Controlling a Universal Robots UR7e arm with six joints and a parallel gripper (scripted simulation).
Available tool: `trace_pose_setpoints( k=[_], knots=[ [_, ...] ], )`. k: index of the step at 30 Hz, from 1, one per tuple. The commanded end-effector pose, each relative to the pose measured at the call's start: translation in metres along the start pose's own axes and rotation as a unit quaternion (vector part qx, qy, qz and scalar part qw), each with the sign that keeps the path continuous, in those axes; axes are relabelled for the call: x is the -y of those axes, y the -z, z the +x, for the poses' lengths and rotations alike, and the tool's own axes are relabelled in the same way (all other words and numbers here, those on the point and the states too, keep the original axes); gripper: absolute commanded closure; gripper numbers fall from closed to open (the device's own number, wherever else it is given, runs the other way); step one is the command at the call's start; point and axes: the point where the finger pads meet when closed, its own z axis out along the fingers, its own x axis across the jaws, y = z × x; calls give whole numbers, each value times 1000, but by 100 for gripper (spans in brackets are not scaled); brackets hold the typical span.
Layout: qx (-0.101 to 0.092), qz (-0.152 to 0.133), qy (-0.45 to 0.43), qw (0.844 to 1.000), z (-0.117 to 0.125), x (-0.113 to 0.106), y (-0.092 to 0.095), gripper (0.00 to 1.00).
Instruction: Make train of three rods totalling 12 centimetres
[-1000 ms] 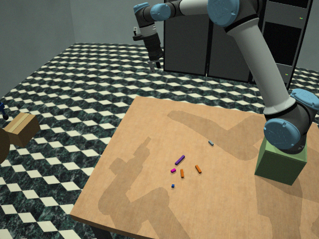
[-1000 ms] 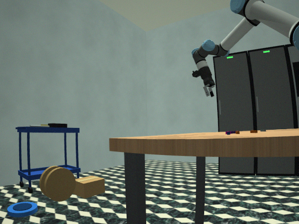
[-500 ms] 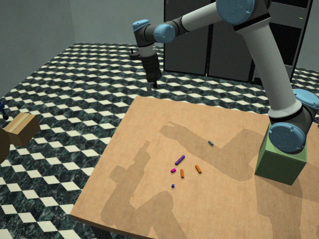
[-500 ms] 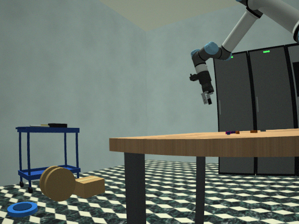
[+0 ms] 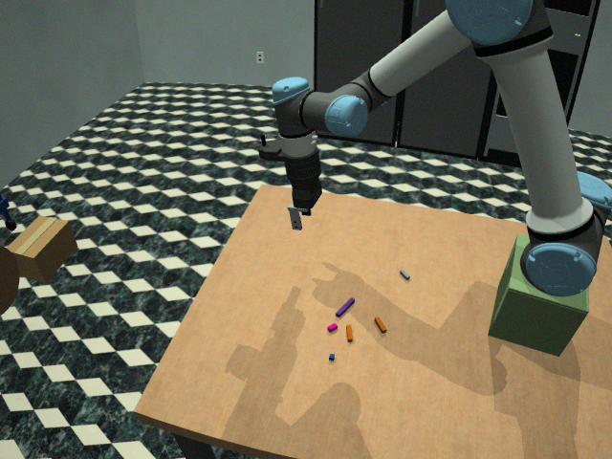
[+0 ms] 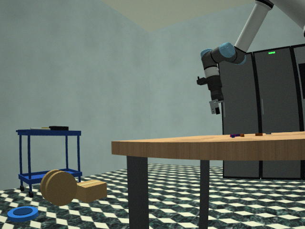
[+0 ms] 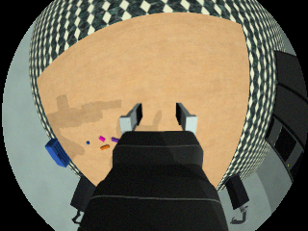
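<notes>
Several rods lie flat and apart on the wooden table. A purple rod [image 5: 344, 306] lies in the middle. A magenta rod [image 5: 332, 327] is just left below it. One orange rod [image 5: 349, 332] lies beside the magenta one, a second orange rod [image 5: 380, 323] to its right. A small blue rod [image 5: 331, 357] lies nearest the front. A grey rod [image 5: 404, 273] lies further back right. My gripper [image 5: 299, 217] is open and empty, high above the table's far left part, well away from the rods. In the wrist view my gripper's fingers point at bare table; the rods [image 7: 103, 142] show small at left.
The arm's green base block [image 5: 535, 301] stands at the table's right edge. Dark cabinets [image 6: 263, 110] stand behind. A blue cart [image 6: 47, 152], a cardboard box [image 6: 91, 189] and a wooden disc [image 6: 59, 187] are on the floor, left of the table.
</notes>
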Motion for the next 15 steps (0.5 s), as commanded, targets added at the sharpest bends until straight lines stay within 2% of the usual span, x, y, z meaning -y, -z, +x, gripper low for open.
trace_pose_setpoints(
  k=[1,7,9,15],
  knots=[
    [1,16,15,1000,-36,-32,-19,0],
    [3,32,31,999,-73,-71,-39,0],
    [3,32,31,999,-73,-71,-39,0],
    [5,46,45,998,-101,-109,-53,0]
  ],
)
